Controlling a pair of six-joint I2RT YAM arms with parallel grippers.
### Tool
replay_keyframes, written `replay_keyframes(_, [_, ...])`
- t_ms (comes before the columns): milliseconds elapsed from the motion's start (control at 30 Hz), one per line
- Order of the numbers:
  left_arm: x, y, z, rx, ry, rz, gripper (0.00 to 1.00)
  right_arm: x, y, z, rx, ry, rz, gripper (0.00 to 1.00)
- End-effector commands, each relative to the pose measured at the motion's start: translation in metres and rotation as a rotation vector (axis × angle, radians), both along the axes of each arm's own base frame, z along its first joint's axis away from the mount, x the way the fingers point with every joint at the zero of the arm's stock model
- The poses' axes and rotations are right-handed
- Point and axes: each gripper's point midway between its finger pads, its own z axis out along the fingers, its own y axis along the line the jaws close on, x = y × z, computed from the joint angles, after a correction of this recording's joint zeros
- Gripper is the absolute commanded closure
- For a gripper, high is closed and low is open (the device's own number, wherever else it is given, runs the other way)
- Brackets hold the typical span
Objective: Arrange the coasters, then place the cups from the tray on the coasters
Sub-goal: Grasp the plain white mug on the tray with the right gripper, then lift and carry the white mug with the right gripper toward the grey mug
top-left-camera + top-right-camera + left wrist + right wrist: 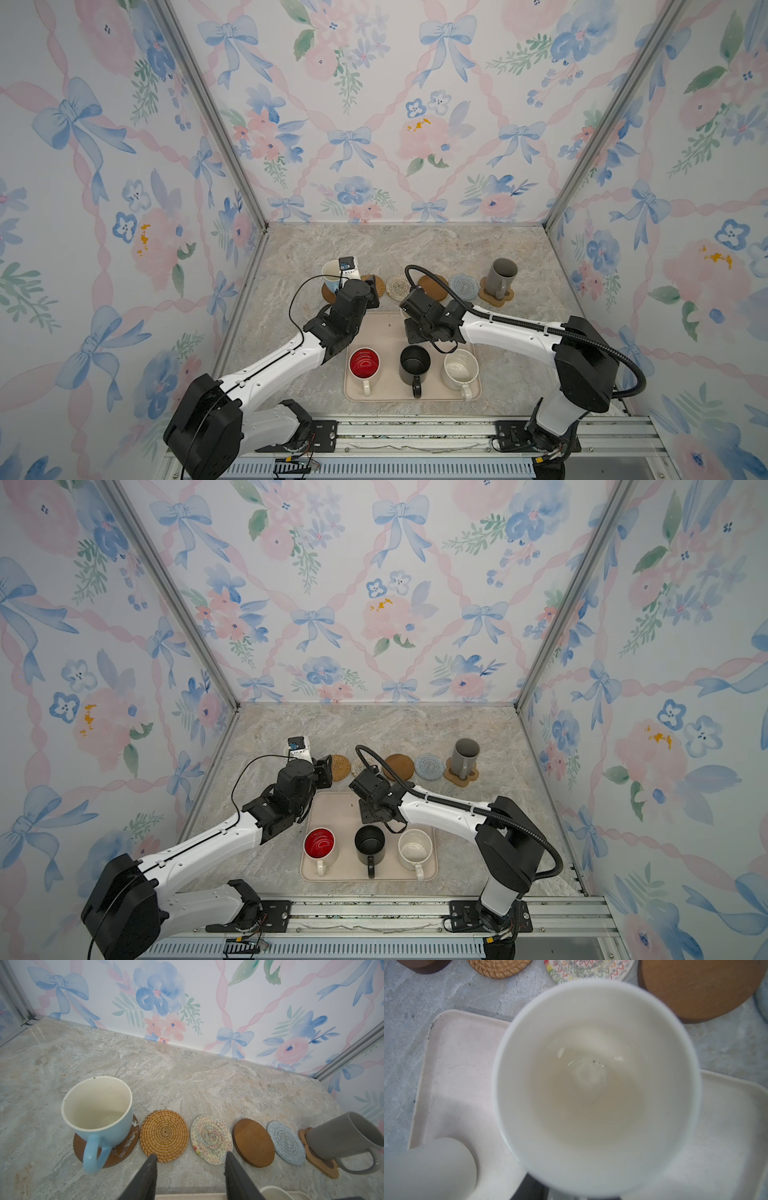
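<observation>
The right gripper (413, 328) hovers at a glossy cream ceramic mug (596, 1084) by the far edge of the flat beige tray (456, 1064); I cannot tell its grip. The left gripper (190, 1156) stands parted, empty, before the tan rattan coaster (164, 1135).

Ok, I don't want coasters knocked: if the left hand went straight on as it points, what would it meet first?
Likely the bare table beyond the coasters or the back wall, passing over the coasters; depth is unclear.

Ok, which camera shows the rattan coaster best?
Left wrist: the rattan coaster lies nearly whole and close. In both top views the left arm hides part of it; right wrist catches only its edge.
</observation>
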Motion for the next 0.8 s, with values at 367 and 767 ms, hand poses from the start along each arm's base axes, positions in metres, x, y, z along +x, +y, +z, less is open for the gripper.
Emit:
replay_keyframes(367, [0.003, 0.0, -0.007, 0.021, 0.003, -0.01, 0.51, 0.012, -0.012, 0.005, -0.052, -0.037, -0.031, 1.0])
replay_keyframes(767, [0.0, 0.009, -0.006, 0.017, -0.012, 0.011, 0.52, 0.043, -0.025, 0.06, -0.056, -0.191, -0.022, 1.0])
